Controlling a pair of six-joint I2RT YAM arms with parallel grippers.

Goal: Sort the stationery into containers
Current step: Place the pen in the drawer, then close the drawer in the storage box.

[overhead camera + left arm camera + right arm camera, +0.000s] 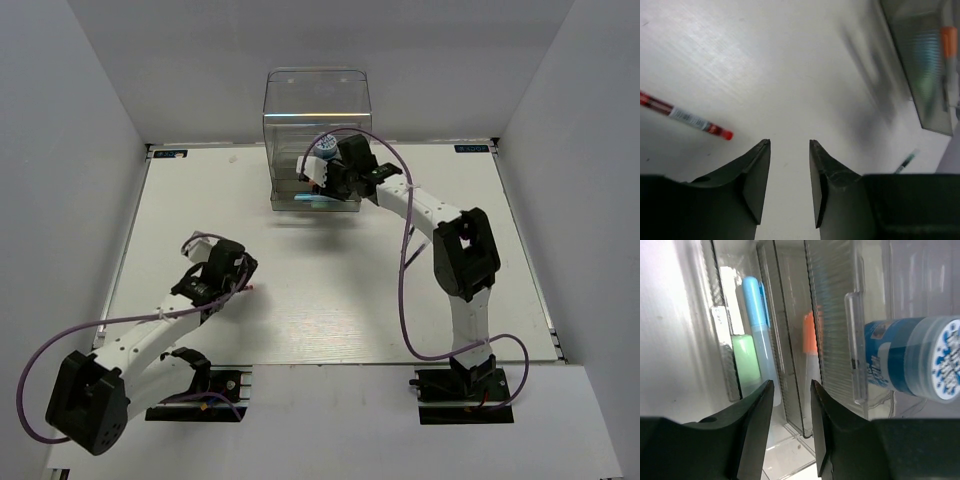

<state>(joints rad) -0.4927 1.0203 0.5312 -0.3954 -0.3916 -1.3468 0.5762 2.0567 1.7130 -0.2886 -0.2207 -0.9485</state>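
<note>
The clear smoky drawer unit (315,110) stands at the table's back middle. My right gripper (322,180) is open at its drawer fronts; in the right wrist view the gripper (791,385) has a drawer's clear edge between the jaws. A light-blue marker (757,315), a pale-green marker (746,360) and an orange-tipped marker (811,335) lie in the drawers. The blue-and-white tub (912,357) sits in the compartment above (325,145). My left gripper (238,272) is open and empty (790,145). The thin red pen (685,116) lies on the table just below it.
A thin dark pen (905,162) lies on the table near the unit's front. The drawer unit (925,65) shows blurred at the left wrist view's upper right. White walls (90,130) enclose the table on three sides.
</note>
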